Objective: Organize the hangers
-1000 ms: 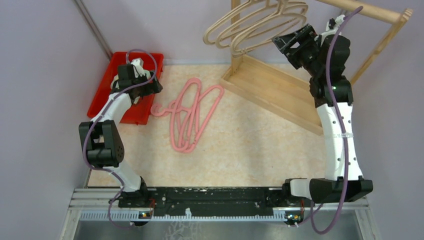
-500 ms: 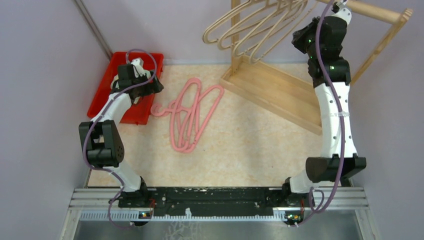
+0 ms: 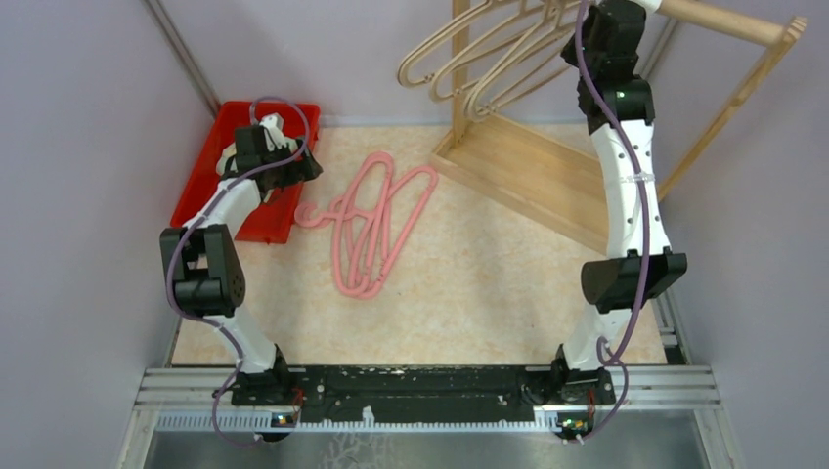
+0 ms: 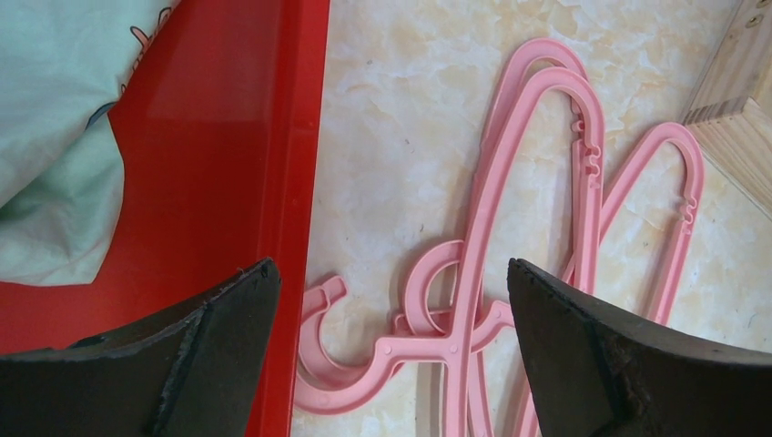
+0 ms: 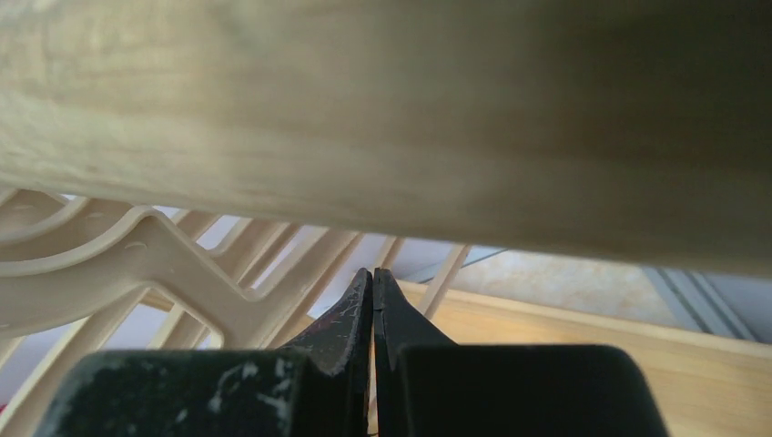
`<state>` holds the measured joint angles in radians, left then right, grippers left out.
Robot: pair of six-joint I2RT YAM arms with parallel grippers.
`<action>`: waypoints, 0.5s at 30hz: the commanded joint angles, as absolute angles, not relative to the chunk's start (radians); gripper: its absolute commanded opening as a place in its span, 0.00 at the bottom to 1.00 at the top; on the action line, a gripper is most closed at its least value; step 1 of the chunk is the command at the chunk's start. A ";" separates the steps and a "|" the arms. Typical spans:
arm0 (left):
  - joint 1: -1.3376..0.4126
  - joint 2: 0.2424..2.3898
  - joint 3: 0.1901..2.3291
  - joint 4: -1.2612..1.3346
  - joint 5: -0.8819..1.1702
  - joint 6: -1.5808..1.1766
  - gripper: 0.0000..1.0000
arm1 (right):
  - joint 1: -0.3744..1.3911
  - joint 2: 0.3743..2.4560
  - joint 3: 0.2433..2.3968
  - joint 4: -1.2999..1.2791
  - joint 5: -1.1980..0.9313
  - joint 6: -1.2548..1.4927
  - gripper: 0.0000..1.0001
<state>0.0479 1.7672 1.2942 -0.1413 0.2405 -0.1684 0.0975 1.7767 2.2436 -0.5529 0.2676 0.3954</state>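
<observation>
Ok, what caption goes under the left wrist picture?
Open left gripper hovering over the edge of a red bin beside pink hangers.

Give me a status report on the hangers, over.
Left gripper open above red bin's edge, beside pink hangers on table. Right gripper shut, empty, near rack rail, beside beige hangers. No obstruction seen.

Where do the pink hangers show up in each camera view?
Top external: the pink hangers lie flat, left of centre, right of the red tray.
Left wrist: pink hangers in the right half, hooks beside the tray's edge.
Right wrist: not in view; only beige hangers.
Shared landmark: the wooden rack, upper right in top external, top right corner in left wrist, across the top in right wrist.
</observation>
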 commanded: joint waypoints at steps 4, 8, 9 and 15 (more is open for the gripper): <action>0.052 1.786 1.340 -0.086 0.255 -0.169 1.00 | 0.185 1.817 2.269 -0.365 0.425 0.209 0.00; 0.058 1.785 1.341 -0.084 0.255 -0.161 1.00 | 0.228 1.852 2.280 -0.299 0.450 0.174 0.00; 0.061 1.787 1.341 -0.083 0.254 -0.159 1.00 | 0.244 1.868 2.300 -0.299 0.454 0.163 0.00; 0.081 1.787 1.328 -0.074 0.262 -0.159 1.00 | 0.304 2.001 2.459 -0.313 0.475 0.109 0.00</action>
<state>0.0635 1.7813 1.3106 -0.1047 0.2428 -0.1635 0.2642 1.9388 2.3478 -0.3752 0.4461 0.1669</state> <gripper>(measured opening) 0.997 0.003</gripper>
